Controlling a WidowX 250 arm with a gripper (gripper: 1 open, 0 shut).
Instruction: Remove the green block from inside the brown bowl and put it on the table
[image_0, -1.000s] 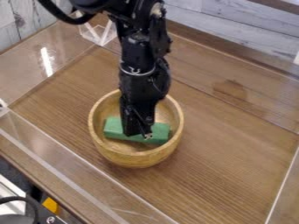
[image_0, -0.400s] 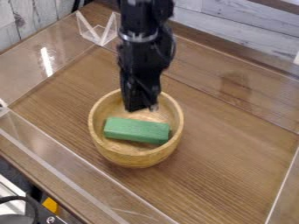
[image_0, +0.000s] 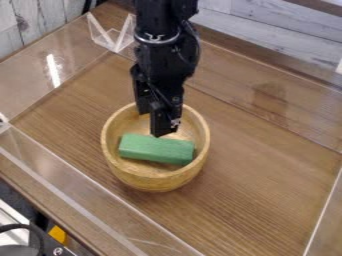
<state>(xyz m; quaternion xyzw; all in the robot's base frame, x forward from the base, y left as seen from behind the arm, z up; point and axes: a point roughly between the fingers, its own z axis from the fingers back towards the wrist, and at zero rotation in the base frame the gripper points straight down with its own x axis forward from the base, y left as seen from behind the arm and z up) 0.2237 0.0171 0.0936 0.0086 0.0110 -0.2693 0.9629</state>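
The green block (image_0: 156, 150) lies flat inside the brown bowl (image_0: 150, 178), toward its front, with nothing touching it. My gripper (image_0: 158, 118) hangs pointing straight down over the back half of the bowl, its fingertips about level with the rim and just above and behind the block. The fingers stand apart and hold nothing. The bowl rests on the dark wood-grain table (image_0: 267, 150), near the front middle.
Clear acrylic walls edge the table: one along the left (image_0: 47, 60) and one along the front (image_0: 74, 195). A clear angular piece (image_0: 114, 38) stands at the back, behind the arm. Bare tabletop stretches to the right of the bowl.
The gripper has risen out of the bowl, where it was pressed down at the block. The block stayed lying in the bowl, and the fingers have spread apart.
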